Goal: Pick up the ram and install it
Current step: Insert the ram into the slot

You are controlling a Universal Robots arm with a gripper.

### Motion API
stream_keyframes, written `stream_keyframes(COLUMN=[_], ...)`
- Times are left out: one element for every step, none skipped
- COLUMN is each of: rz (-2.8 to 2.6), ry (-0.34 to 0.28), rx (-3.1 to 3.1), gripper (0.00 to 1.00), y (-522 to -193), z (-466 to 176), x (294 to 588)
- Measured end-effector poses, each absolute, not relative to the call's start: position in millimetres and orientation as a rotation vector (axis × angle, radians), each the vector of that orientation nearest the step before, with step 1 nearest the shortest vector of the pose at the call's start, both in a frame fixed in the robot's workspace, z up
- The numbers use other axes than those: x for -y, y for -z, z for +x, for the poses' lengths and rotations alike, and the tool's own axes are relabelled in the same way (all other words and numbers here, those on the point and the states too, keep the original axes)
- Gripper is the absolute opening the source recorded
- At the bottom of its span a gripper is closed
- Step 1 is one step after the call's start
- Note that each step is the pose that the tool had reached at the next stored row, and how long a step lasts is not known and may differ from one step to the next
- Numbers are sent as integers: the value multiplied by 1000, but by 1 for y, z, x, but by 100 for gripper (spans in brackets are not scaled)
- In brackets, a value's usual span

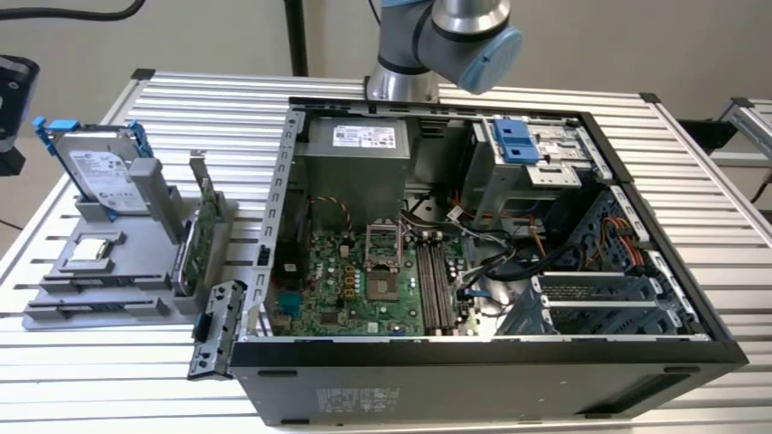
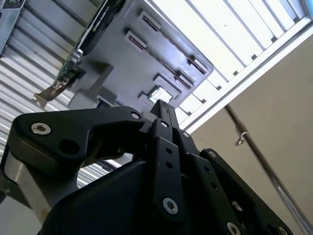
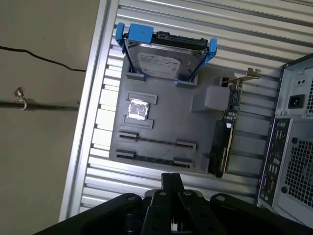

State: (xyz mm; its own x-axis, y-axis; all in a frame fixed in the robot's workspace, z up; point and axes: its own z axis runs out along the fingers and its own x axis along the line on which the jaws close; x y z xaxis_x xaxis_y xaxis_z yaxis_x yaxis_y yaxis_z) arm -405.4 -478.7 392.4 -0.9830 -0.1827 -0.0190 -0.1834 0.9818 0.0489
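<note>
The ram [image 3: 155, 142] is a thin dark stick standing on edge in a long holder of the grey parts tray [image 3: 166, 122]. A second such stick [image 3: 155, 160] stands in the holder beside it. In both wrist views my gripper [image 3: 171, 178] [image 2: 161, 104] is shut, its black fingers pressed together with nothing between them. It hangs high above the tray, off the edge nearest the two sticks. In the exterior view the tray [image 1: 121, 237] lies at the left of the open computer case [image 1: 483, 362]. The motherboard's long slots [image 1: 437, 285] lie bare inside the case.
On the tray also stand a silver hard drive with blue rails [image 3: 166, 58], a green card with a metal bracket [image 3: 230, 105] and a small square chip [image 3: 137, 108]. The arm [image 1: 440, 36] rises behind the case. The slatted table's edge [image 3: 90, 112] runs close by the tray.
</note>
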Motion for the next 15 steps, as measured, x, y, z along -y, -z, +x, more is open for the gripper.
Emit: stream_keyframes(rz=[-292, -292, -292, -291, -281, -264, -244, -223, -201, -179, -156, -134, -110, -86, -62], ry=[-79, -79, -79, -79, -79, -79, -78, -78, -78, -78, -78, -78, -77, -77, -77], rx=[-3113, -3113, -3113, -3113, -3114, -3115, -3116, -3117, -3118, -3119, -3120, -3121, -3122, -3122, -3122], gripper=[0, 0, 0, 0, 0, 0, 0, 0, 0, 0, 0, 0, 0, 0, 0], y=[-392, -392, -392, -392, -392, -392, -392, -392, -392, -392, -392, -392, -392, -392, -392], z=[-405, -405, -405, -405, -405, -405, -405, -405, -405, -405, -405, -405, -405, -405, -405], x=[479, 479, 479, 479, 479, 479, 479, 479, 479, 479, 479, 479, 479, 479, 479])
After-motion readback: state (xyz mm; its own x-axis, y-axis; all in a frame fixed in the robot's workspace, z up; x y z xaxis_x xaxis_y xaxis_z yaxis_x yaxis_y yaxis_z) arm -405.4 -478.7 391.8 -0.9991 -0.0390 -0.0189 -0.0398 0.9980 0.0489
